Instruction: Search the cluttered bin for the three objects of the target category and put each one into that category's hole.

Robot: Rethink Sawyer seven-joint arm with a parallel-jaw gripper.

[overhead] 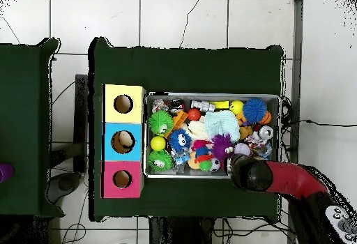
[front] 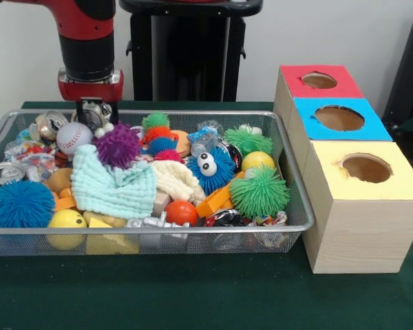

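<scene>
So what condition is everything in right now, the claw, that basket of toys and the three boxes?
Claw: low over the basket's far corner, near the baseball; open or shut, can't tell.
Basket: heaped full.
Mint cloth: crumpled on top of the pile.
Red box: hole shows nothing inside.
Blue box: same.
Yellow box: same.

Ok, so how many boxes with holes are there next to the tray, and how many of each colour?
red box: 1
blue box: 1
yellow box: 1
Total: 3 boxes, each with 1 round hole in its top.
</scene>
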